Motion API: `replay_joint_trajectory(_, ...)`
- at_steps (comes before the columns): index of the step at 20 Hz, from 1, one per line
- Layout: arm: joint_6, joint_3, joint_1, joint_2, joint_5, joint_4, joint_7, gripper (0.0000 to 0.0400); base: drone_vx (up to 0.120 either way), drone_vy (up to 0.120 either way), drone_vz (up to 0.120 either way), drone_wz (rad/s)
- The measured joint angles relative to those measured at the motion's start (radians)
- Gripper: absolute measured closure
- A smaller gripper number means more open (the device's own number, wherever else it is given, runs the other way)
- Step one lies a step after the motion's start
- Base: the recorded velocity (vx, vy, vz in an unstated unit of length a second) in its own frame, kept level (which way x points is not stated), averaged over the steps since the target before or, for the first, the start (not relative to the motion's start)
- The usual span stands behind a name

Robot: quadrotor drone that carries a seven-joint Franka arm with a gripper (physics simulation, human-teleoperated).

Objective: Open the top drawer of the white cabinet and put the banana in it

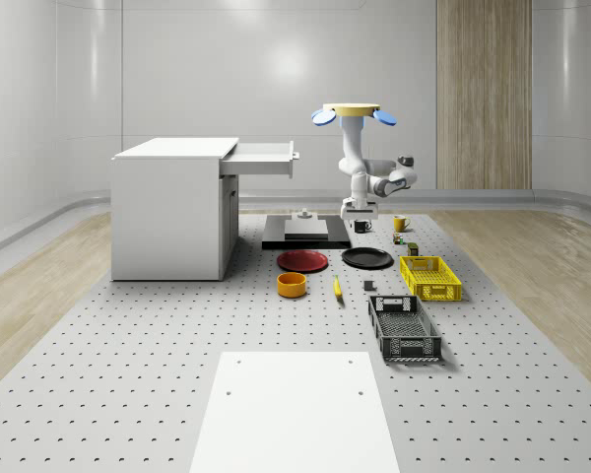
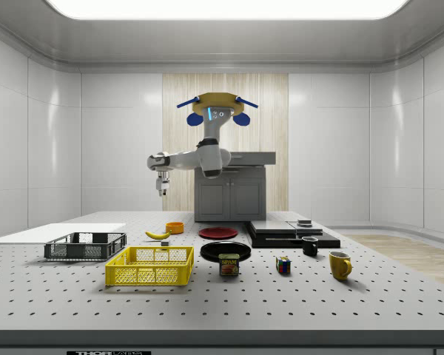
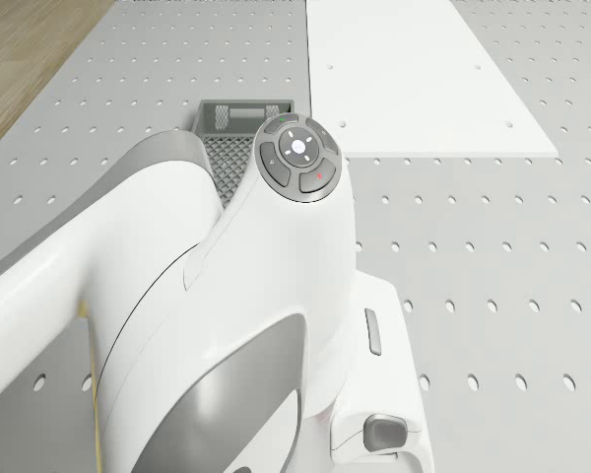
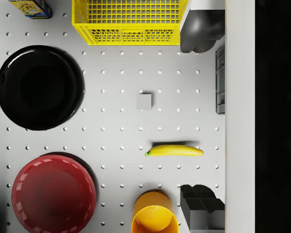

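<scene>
Banana (image 4: 175, 150): flat on the table (image 4: 116, 121), between the two fingers (image 4: 200, 30), untouched.
Gripper (image 2: 161, 192): wide open, empty, high above it.
Drawer (image 1: 264, 158): pulled out.
Drone (image 2: 217, 103): hovering over the table beside the cabinet (image 1: 169, 207).

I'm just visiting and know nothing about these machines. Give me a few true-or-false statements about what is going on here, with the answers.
1. The top drawer of the white cabinet is already pulled out. True.
2. The banana is inside the drawer. False: it lies on the table, between the orange bowl and a small grey block.
3. The drone rests on the table. False: it hovers above it, arm stretched sideways.
4. The tool hangs in the air and holds nothing. True.
5. The yellow crate holds the banana. False: the crate is empty.
</scene>
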Motion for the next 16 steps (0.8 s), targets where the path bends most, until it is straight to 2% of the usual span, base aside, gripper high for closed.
replay_joint_trajectory(16, 0.027, -0.002, 0.004, -0.029, -0.012, 0.001, -0.003, 0.0, 0.0, 0.0, -0.12, 0.0)
